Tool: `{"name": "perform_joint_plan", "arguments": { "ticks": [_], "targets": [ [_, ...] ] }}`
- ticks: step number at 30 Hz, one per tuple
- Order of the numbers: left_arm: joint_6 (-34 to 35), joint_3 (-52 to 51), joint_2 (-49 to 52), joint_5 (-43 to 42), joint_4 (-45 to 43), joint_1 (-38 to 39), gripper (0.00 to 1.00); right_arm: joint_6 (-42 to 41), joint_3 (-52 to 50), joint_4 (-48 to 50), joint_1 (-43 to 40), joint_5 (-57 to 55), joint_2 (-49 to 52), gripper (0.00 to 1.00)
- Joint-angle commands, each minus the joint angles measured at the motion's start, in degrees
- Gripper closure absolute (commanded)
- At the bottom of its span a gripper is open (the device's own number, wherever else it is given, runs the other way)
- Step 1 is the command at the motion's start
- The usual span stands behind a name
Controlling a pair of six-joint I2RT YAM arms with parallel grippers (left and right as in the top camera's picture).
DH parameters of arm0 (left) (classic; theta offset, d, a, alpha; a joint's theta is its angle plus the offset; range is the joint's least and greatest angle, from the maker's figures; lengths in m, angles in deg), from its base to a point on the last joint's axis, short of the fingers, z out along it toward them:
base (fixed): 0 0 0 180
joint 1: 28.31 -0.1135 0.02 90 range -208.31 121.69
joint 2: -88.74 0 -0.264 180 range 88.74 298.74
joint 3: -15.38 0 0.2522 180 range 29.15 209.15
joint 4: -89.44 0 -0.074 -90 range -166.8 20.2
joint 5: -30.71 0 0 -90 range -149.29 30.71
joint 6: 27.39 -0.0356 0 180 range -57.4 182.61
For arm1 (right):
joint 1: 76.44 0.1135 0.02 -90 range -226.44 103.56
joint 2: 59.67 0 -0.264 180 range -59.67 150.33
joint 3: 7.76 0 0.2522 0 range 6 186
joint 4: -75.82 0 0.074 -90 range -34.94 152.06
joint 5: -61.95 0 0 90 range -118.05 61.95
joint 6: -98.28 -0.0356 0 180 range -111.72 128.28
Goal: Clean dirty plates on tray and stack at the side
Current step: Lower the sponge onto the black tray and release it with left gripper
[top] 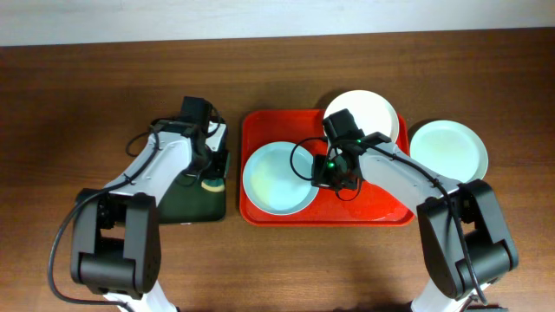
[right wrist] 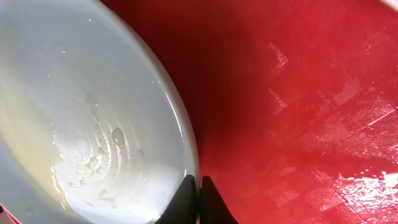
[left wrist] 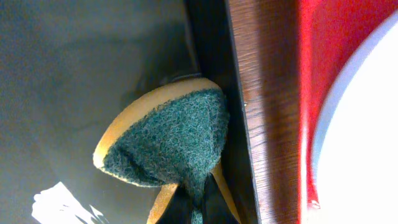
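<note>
The round pale mint-green plate [top: 273, 178] lies flat in the left half of the large red plastic tray [top: 381, 208]; the right wrist view shows water beads and a faint yellow film on it, so I judge it not yet clean. The right gripper [right wrist: 199, 186] sits at this plate's right rim, jaws nearly pressed together, seemingly pinching the rim. A round white plate [top: 368, 111] sits at the tray's far right corner, overhanging the rim. A second mint-green plate [top: 448, 149] lies alone on the wooden table [top: 87, 87] just right of the tray, probably finished. That leaves two plates to do, and no stack yet. The narrow dark green tray [top: 186, 204] holds a yellow sponge with a green scouring face [left wrist: 171, 143], pinched by the left gripper [left wrist: 198, 202].
</note>
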Motion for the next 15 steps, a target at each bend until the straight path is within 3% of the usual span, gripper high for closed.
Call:
{"name": "perform_joint_plan", "arguments": {
  "ticks": [1, 15],
  "targets": [
    [-2.89, -0.26, 0.5, -2.05, -0.66, 2.34, 1.0, -0.31, 0.07, -0.07, 0.37, -1.14, -0.07, 0.96],
    [-3.93, -0.26, 0.5, -2.12, -0.61, 5.95, 1.0, -0.31, 0.07, -0.07, 0.37, -1.14, -0.07, 0.96]
  ]
}}
